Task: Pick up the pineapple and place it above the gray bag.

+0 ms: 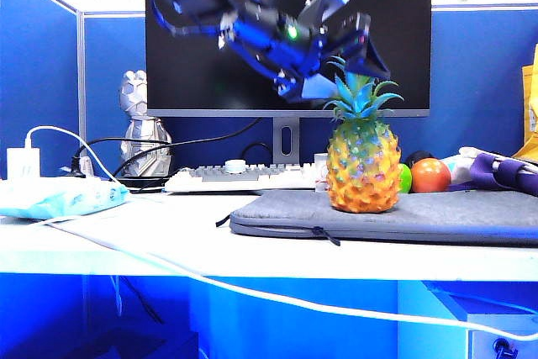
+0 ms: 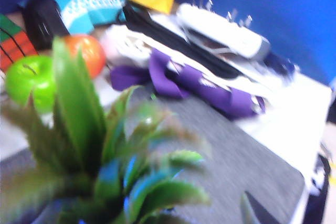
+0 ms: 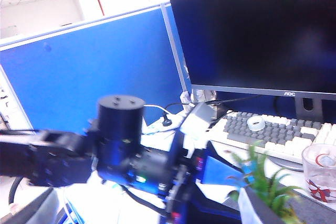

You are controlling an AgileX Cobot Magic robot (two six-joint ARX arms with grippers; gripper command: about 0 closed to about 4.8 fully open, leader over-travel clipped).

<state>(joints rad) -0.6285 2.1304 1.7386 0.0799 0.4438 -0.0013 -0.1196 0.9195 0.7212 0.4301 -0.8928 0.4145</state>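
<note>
The pineapple (image 1: 363, 166) stands upright on the gray bag (image 1: 437, 218), near the bag's left half, with nothing holding it. My left gripper (image 1: 346, 69) hangs open just over its leaf crown (image 1: 360, 97), fingers spread and tilted down from the upper left. In the left wrist view the blurred crown (image 2: 105, 166) fills the foreground over the bag (image 2: 236, 150), and one fingertip (image 2: 258, 212) shows at the edge. My right gripper (image 3: 142, 216) is open and held up, looking at the left arm (image 3: 121, 150); it is out of the exterior view.
A green apple (image 1: 405, 178) and an orange-red fruit (image 1: 430, 176) sit behind the bag, next to a purple-and-white bundle (image 1: 504, 170). A keyboard (image 1: 244, 178) and a monitor (image 1: 286, 31) stand at the back. A white cable (image 1: 168, 271) trails over the desk's front edge.
</note>
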